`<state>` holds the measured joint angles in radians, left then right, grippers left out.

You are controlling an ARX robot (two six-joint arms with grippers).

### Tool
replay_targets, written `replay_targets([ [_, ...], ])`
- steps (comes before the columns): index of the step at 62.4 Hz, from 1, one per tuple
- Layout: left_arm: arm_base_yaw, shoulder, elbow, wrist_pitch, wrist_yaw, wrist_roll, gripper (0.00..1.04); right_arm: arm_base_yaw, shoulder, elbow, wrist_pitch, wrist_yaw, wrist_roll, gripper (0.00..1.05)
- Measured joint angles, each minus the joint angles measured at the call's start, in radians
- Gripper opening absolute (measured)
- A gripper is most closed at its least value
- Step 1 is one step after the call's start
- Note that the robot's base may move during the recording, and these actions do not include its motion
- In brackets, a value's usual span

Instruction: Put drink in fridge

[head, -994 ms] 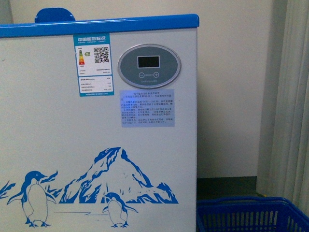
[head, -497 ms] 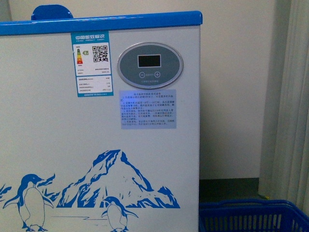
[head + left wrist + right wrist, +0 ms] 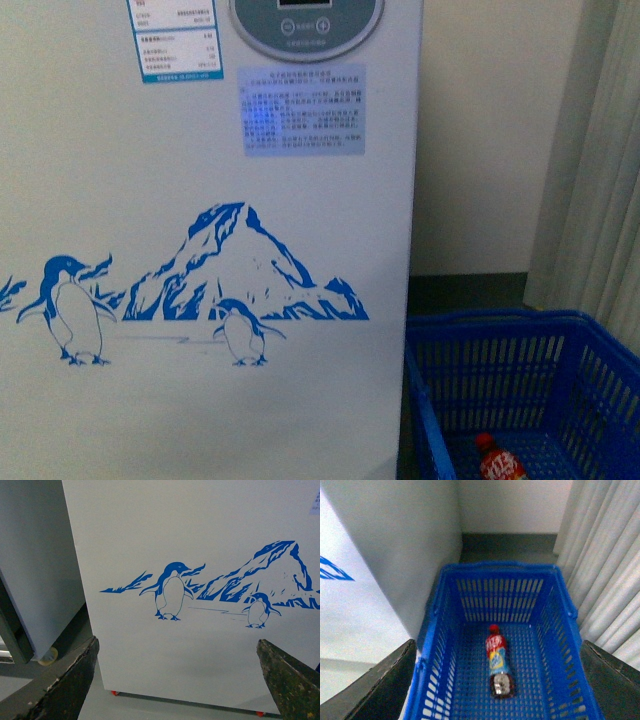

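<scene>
Right gripper [image 3: 497, 680]: jaws spread wide, nothing between them. It hangs above the blue shopping basket [image 3: 497, 569], looking down into it. The drink [image 3: 497, 662] lies on its side on the basket's mesh floor, about midway between the side walls and touching neither, red cap toward the far end. The two fingers frame the bottle from left and right, so I judge the wide spread is set to close across the bottle's body rather than along it. In the front view only the cap and the top of the label show, low in the picture, toward the far end of the basket. The basket stands on the floor just beside the right side of the fridge [image 3: 200, 200], with a pale curtain [image 3: 600, 555] to its right and a wall behind. Left gripper [image 3: 176, 680]: also wide and empty, aimed low at the fridge's white front, where the penguin-and-mountain picture [image 3: 172, 592] and a red castor [image 3: 115, 693] under the bottom edge show. A grey cabinet [image 3: 35, 570] stands to the left of the fridge. I read the left arm as parked, possibly kept free for the lid; the lid and top rim are out of every view, so I cannot tell whether the fridge is open. Task status, my judgement: at the start, drink not yet picked. Risk: the round bottle lying on open mesh may roll if one finger touches first.
</scene>
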<state>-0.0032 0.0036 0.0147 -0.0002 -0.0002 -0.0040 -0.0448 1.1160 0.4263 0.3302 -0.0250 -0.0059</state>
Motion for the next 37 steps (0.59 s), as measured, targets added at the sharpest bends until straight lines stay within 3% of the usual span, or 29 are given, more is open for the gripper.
replay_targets([
  [19, 0.000, 0.000, 0.000, 0.000, 0.000, 0.000, 0.97, -0.006, 0.601, 0.350, -0.010, 0.077, -0.090, 0.97],
  [37, 0.000, 0.000, 0.000, 0.000, 0.000, 0.000, 0.97, -0.024, 0.917, 0.636, -0.077, 0.097, -0.150, 0.97],
])
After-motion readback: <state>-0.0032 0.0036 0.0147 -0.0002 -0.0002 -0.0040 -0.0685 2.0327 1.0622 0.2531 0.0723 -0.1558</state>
